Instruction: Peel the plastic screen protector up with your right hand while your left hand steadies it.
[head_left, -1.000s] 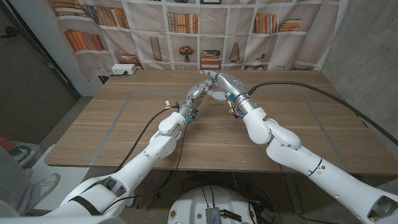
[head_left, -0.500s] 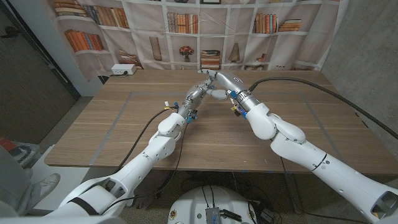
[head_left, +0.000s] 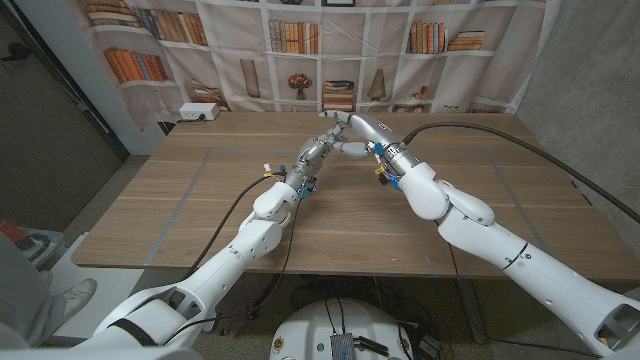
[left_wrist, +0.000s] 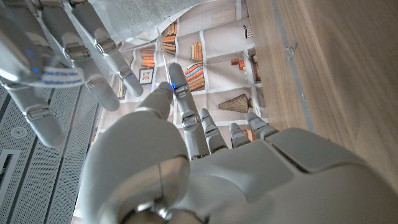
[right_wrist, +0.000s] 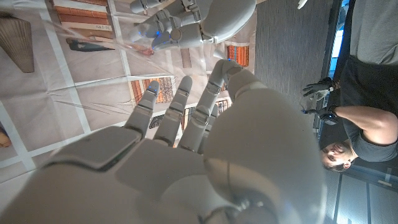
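My right hand (head_left: 352, 127) and my left hand (head_left: 318, 152) meet fingertip to fingertip above the far middle of the wooden surface (head_left: 200, 210). In the right wrist view a thin clear sheet, which I take to be the plastic screen protector (right_wrist: 138, 36), shows faintly beside my left hand's fingertips (right_wrist: 163, 32); I cannot tell whether either hand is clamped on it, pinching it, or merely touching it. My right hand's fingers (right_wrist: 186, 106) reach toward that spot, somewhat apart from one another.

Risks, as I judge them: with so little film between two sets of fingertips, the pull of my right hand could drag the protector out of my left, or the film could crease or slip free if the fingers collide.

Orientation: the film is too transparent and too small in every view for me to give its long axis or facing.
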